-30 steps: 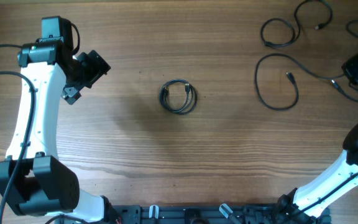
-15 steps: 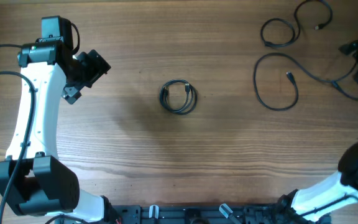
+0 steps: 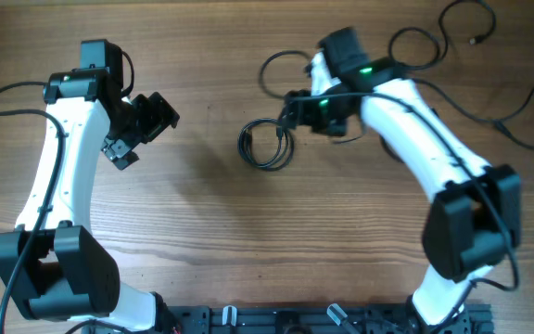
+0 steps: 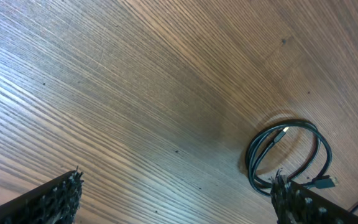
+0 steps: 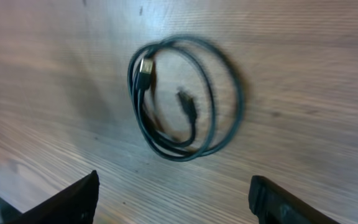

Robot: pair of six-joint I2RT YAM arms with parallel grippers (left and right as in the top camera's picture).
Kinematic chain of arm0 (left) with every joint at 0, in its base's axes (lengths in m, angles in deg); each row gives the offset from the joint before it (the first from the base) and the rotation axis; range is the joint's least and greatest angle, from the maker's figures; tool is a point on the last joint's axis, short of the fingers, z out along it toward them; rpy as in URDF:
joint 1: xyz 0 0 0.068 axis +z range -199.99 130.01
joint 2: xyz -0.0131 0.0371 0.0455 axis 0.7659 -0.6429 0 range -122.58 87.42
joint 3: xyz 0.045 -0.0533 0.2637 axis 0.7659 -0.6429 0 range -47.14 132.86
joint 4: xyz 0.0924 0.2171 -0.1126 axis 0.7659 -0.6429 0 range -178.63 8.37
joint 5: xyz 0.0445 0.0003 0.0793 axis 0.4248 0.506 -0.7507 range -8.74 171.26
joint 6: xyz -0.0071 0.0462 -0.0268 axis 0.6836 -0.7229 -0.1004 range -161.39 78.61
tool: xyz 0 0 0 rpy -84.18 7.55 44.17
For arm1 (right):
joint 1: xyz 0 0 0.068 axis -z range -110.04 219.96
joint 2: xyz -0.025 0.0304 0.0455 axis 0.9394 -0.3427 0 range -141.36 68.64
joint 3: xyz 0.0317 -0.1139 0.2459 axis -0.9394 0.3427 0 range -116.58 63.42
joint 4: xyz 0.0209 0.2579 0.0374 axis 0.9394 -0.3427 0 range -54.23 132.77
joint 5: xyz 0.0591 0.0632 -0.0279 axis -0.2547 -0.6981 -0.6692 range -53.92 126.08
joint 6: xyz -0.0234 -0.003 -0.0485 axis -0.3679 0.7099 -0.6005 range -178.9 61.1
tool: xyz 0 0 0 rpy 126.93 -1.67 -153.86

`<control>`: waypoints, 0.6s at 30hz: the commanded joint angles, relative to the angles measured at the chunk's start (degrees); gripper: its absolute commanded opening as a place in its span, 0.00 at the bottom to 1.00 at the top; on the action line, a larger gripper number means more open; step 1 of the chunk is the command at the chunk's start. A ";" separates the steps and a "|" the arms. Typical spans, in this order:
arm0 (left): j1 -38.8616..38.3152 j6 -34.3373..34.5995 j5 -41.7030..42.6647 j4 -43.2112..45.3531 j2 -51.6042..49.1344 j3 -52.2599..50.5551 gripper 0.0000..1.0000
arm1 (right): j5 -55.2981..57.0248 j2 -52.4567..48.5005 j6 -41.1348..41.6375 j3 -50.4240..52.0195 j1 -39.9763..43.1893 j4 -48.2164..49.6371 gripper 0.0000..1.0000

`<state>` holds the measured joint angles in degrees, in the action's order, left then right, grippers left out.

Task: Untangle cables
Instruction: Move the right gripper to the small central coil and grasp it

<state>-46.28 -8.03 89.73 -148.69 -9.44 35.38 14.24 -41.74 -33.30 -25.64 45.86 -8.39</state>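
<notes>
A thin black cable coiled into a small ring (image 3: 246,147) lies at the table's middle. My right gripper (image 3: 292,111) hovers just right of and above it, open and empty. The right wrist view shows the coil's plug (image 5: 145,65) ahead of that gripper (image 5: 179,202). My left gripper (image 3: 146,133) hangs open and empty to the left of the coil. In the left wrist view the coil (image 4: 253,158) lies beside the right fingertip of the left gripper (image 4: 179,202). Loose cables (image 3: 415,46) sprawl at the back right, one trailing to the right edge (image 3: 527,121).
A black loop (image 3: 276,65) curves behind the right wrist; I cannot tell whether it is loose or the arm's own wiring. The right arm (image 3: 415,130) spans the table from the front right corner and hides part of the loose cables. A black rail (image 3: 323,320) runs along the front edge.
My right arm swung from the far right edge to the table's middle beside the coil, and its jaws went from shut to open. The left arm shifted slightly right.
</notes>
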 commanded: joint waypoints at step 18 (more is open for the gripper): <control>-0.11 0.11 0.50 -0.83 -0.44 -0.57 1.00 | 0.74 -8.66 14.88 9.14 -7.54 12.87 0.10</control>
<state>-46.28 -8.03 89.75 -149.55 -9.44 35.34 17.25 -49.13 -18.50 -16.63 38.43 4.64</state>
